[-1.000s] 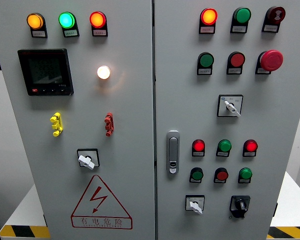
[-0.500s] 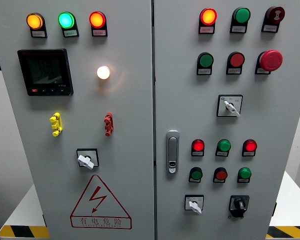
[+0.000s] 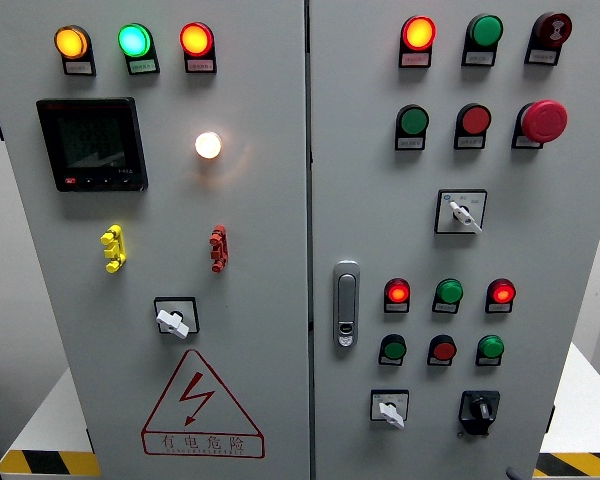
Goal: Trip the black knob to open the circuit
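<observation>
The black rotary knob (image 3: 479, 410) sits at the bottom right of the right cabinet door, on a black square plate. Its white pointer mark faces roughly upward. Only the dark tip of one gripper shows at the bottom edge of the head view, and nothing touches the knob.
A white-handled selector (image 3: 389, 410) is just left of the knob, and another (image 3: 462, 213) sits higher up. Rows of red and green lamps (image 3: 448, 293) and buttons (image 3: 443, 350) lie above the knob. Door latch (image 3: 347, 303), red emergency stop (image 3: 543, 120), left door meter (image 3: 91, 144).
The view has shifted by a pixel or two; nothing on the panel has moved and the lamps look the same.
</observation>
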Controlling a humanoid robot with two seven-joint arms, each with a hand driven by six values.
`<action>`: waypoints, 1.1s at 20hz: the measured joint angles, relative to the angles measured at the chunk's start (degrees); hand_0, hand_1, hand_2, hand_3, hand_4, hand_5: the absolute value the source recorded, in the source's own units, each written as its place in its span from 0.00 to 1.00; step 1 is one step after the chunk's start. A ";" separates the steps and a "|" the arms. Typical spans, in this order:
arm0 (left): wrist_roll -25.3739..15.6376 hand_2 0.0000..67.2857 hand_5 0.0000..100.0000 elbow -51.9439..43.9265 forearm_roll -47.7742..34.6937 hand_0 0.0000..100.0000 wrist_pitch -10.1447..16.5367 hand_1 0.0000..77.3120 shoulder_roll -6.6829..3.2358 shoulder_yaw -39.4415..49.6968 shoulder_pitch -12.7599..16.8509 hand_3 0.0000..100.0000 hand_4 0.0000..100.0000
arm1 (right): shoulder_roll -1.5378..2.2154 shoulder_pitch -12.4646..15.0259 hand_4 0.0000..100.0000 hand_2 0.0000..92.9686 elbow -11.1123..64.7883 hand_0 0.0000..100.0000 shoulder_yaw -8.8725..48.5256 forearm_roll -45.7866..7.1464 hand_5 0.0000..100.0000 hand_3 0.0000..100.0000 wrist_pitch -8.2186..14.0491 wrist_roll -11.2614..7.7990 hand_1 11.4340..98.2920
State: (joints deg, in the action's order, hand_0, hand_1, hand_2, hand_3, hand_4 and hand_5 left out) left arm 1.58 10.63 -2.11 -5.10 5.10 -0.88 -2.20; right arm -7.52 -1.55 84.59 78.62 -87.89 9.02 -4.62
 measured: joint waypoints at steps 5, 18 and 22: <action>0.00 0.29 0.09 0.00 0.00 0.00 0.00 0.00 -0.01 0.00 0.00 0.26 0.10 | -0.67 -2.55 0.92 0.00 0.40 0.87 -0.07 0.00 1.00 0.91 0.63 0.48 0.66; 0.00 0.29 0.09 0.00 0.00 0.00 0.00 0.00 -0.01 0.00 0.00 0.26 0.10 | -0.18 -6.91 0.91 0.00 -3.71 1.00 4.51 0.93 1.00 0.89 0.77 0.42 0.71; 0.00 0.29 0.09 0.00 0.00 0.00 0.00 0.00 -0.01 0.00 0.00 0.26 0.10 | -0.23 -7.60 0.91 0.00 -4.17 1.00 4.23 1.14 1.00 0.88 0.76 0.71 0.71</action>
State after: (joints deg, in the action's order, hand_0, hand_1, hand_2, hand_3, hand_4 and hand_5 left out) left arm 1.58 10.63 -2.11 -5.10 5.10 -0.88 -2.20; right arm -7.75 -9.16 80.42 82.85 -86.74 9.79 -3.91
